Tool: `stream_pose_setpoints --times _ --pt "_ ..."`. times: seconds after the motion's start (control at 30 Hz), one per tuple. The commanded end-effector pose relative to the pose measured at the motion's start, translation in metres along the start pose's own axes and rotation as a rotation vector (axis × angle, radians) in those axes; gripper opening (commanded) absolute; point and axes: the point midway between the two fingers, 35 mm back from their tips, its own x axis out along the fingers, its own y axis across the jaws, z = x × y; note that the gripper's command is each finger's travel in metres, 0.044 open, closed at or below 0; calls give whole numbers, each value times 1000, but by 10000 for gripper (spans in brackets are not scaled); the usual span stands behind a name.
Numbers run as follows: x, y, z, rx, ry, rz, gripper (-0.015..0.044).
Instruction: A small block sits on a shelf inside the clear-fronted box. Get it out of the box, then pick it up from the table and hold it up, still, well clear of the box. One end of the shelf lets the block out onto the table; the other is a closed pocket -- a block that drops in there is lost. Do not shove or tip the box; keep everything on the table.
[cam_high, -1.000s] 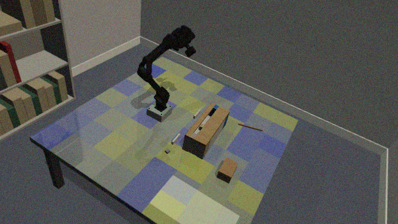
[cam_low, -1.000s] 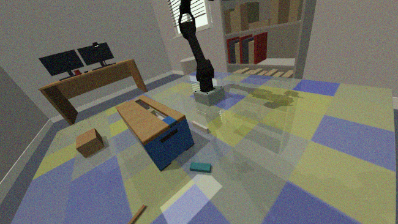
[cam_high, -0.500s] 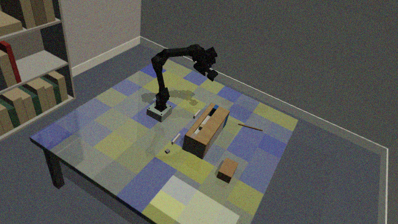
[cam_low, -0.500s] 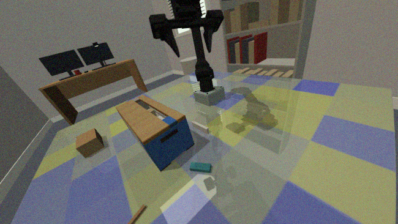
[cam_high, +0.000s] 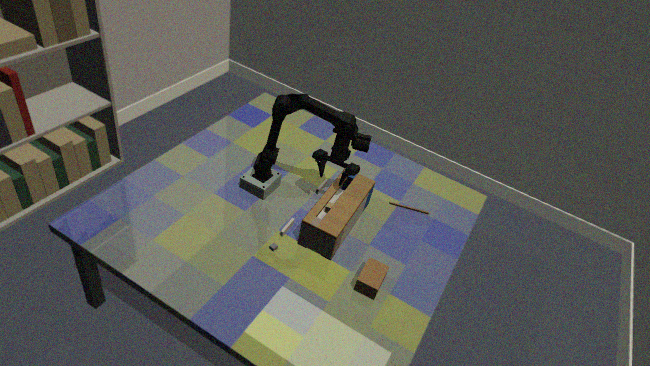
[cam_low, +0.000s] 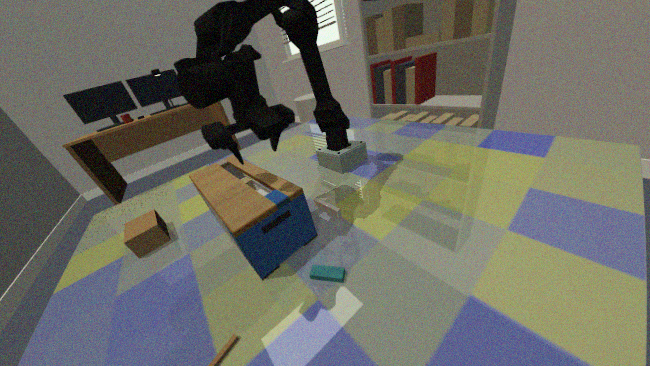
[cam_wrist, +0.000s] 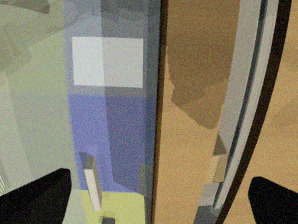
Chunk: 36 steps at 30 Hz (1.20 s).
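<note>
The box (cam_high: 354, 197) (cam_low: 220, 195) (cam_wrist: 182, 150) stands on the table with a wooden top, a long slot in that top and a blue end. Its clear side faces the arm's base. In the wrist view a small tan block (cam_wrist: 215, 168) shows through the slot, beside a pale strip inside; how it rests on the shelf is partly hidden by the top. My gripper (cam_high: 332, 180) (cam_low: 258, 156) (cam_wrist: 164, 185) is open and empty, pointing down above the box's top, its fingers apart across the box's clear-side edge. It does not appear to touch the box.
Two pale bars (cam_high: 287, 226) (cam_high: 322, 186) lie on the clear side, one also in the wrist view (cam_wrist: 93, 187). A small grey cube (cam_high: 273, 247) lies near one. A brown block (cam_high: 372, 276) (cam_low: 146, 233), a thin stick (cam_high: 409, 208) (cam_low: 225, 350) and a teal block (cam_low: 327, 273) lie around the box.
</note>
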Motion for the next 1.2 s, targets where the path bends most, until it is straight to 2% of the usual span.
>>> stream_pose_setpoints --times 0.0,0.3,1.17 --pt "10 0 -10 -66 52 37 400" --pt "13 0 -9 -66 52 37 400" --pt "54 2 -1 -66 52 36 400"
